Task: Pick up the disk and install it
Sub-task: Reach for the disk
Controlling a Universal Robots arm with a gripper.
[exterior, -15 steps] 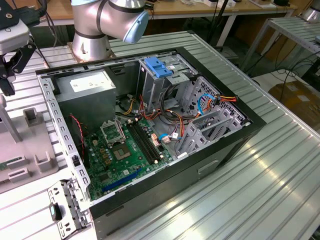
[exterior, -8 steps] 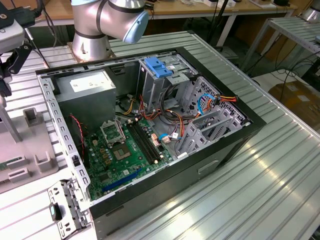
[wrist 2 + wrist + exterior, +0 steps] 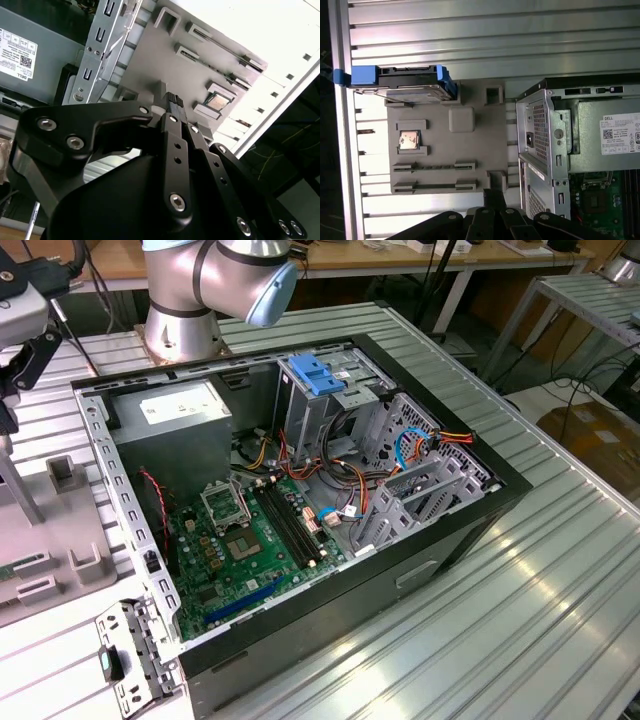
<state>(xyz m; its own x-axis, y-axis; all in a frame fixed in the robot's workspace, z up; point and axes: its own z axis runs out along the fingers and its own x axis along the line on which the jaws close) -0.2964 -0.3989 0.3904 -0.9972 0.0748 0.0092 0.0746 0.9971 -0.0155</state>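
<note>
The disk [image 3: 400,82], a dark slab in a bright blue carrier, stands on edge at one end of the grey fixture plate [image 3: 445,150] in the first wrist view. The plate lies on the ribbed metal table. My gripper [image 3: 174,101] hovers over the other end of that plate, well away from the disk. Its black fingers [image 3: 493,196] are pressed together, shut on nothing.
The open computer case [image 3: 300,490] lies on the ribbed table, with its power supply [image 3: 170,425], motherboard [image 3: 245,540] and a blue bracket [image 3: 315,375] on the drive cage. A small processor chip [image 3: 410,140] rests in a pocket of the fixture plate. The arm's base [image 3: 185,300] stands behind the case.
</note>
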